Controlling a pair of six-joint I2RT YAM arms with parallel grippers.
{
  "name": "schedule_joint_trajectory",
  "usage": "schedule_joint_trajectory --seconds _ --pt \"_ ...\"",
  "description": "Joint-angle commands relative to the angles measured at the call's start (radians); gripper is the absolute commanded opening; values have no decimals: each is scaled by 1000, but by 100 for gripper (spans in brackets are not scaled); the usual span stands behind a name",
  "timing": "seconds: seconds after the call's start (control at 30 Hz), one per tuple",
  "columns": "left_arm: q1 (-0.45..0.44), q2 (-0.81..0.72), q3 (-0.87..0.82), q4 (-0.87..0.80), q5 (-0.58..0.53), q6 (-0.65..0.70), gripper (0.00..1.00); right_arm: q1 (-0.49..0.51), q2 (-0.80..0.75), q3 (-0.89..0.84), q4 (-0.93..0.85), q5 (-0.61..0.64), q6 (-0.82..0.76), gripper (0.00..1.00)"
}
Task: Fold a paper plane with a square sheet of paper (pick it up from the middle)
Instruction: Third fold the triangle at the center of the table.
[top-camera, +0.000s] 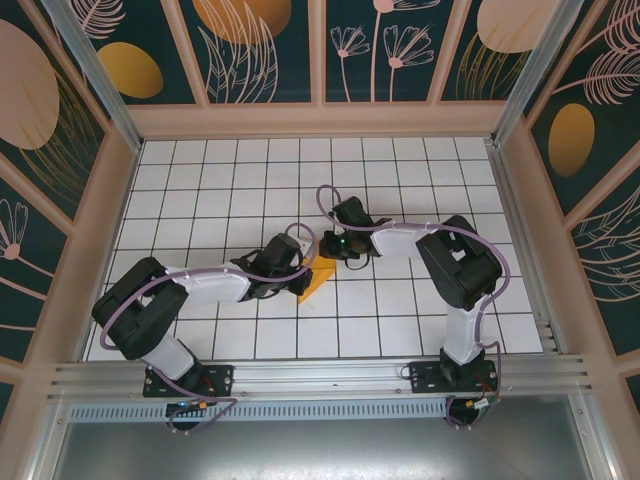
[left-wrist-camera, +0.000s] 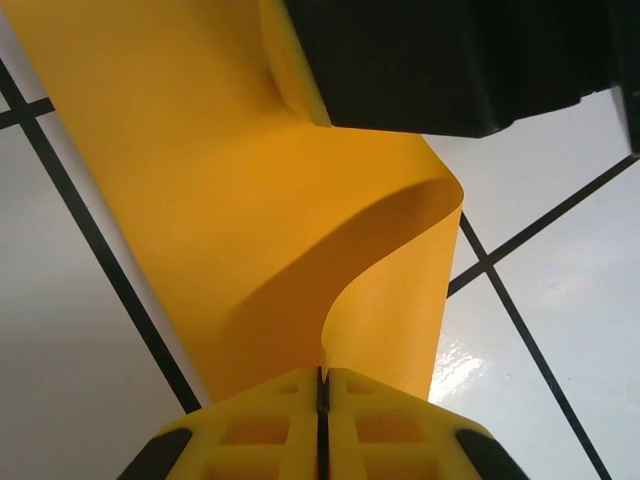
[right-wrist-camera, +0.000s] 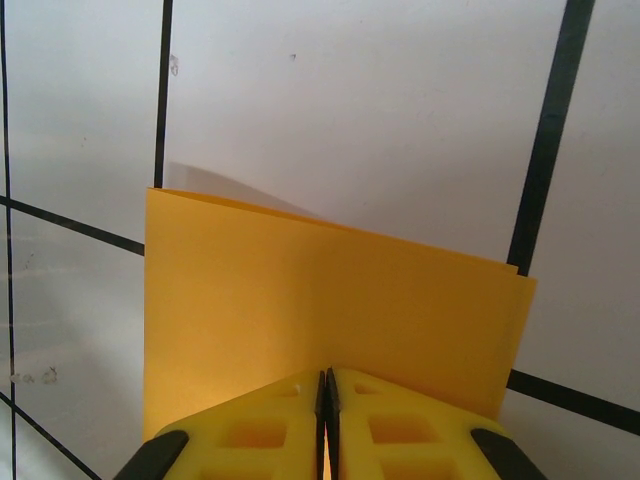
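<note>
At the middle of the white tiled bench (top-camera: 420, 180), two robot arms are meeting over the orange-yellow square sheet of paper (top-camera: 314, 281). From overhead it is showing as a small angular wedge, tucked just in front of both wrists.

The left fingers (left-wrist-camera: 385, 405) are nearly closed, pinching the near edge of the paper. Seen from that wrist, the sheet (left-wrist-camera: 230, 180) is running away from the pinch in a loose S-shaped curl, one layer bowing out to the right. A black part of the right arm (left-wrist-camera: 450, 60) is hanging just over the far end of the curl, touching or nearly touching the paper there.

The right fingers (right-wrist-camera: 275, 405) are likewise nearly closed, resting on top of the paper. From that side the sheet (right-wrist-camera: 330, 290) is sitting doubled over, two layers with their far edges almost matching and one slightly askew. Both pairs of fingers are at the same sheet from opposite sides, close together above the grid lines.
</note>
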Motion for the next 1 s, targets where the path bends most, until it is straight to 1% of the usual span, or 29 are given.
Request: schedule_joint_trajectory --seconds 0.0,0.07,0.13,0.23,0.33,0.47,0.6,0.8,0.97 --pt "5 22 16 -6 -13 -7 12 9 33 -20 -26 17 17 14" --pt "6 26 19 1 -7 -2 12 8 32 -22 -25 18 19 14" --pt "6 31 25 -9 -30 -6 12 9 32 -22 -27 20 22 14" --pt "6 38 25 -3 -23 -6 12 11 31 -25 -25 20 24 14" --pt "5 48 29 -12 -41 -6 13 12 30 -28 -26 20 25 14" --pt "6 51 29 3 -13 0 13 12 31 -29 -23 18 26 14" --pt "6 51 29 -3 -41 -1 13 12 31 -27 -23 18 27 14" --pt "6 63 23 -1 -38 0 13 14 33 -28 -20 16 31 15" --pt "5 77 13 17 -10 8 13 13 28 -28 -12 6 36 16"
